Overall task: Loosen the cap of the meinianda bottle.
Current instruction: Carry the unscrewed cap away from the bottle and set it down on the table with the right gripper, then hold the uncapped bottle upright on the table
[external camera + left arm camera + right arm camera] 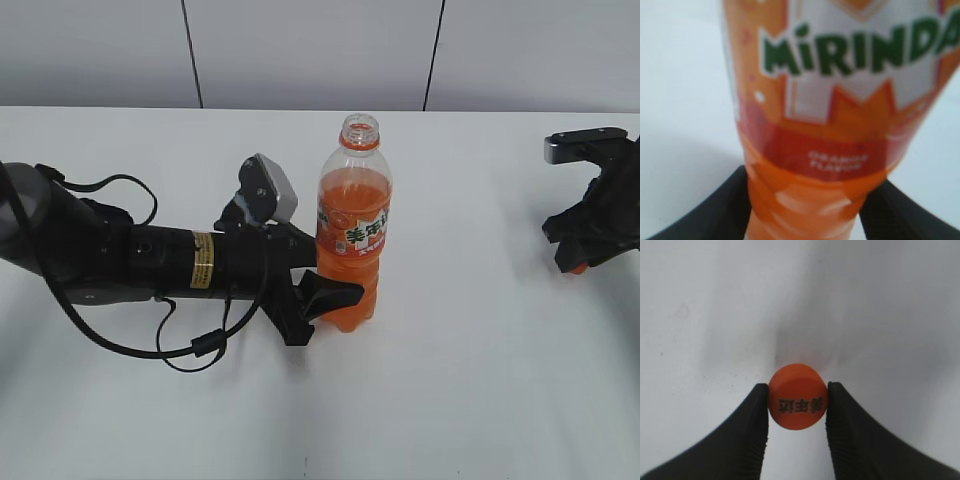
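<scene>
The meinianda bottle (353,230) stands upright mid-table, full of orange liquid, and its threaded mouth is bare. My left gripper (333,290) is shut on the lower body just under the label. In the left wrist view the bottle (835,125) fills the frame, with a black finger (715,210) on each side. The orange cap (798,396) is off the bottle, pinched by its sides in my right gripper (798,402) just over the table. In the exterior view that gripper (578,260) is at the far right, with a sliver of the cap (578,267) showing.
The white table (480,380) ends at a grey panelled wall (300,50) behind. The left arm's black cable (190,350) loops onto the table in front of the arm. The right arm's camera mount (585,145) sits at the right edge.
</scene>
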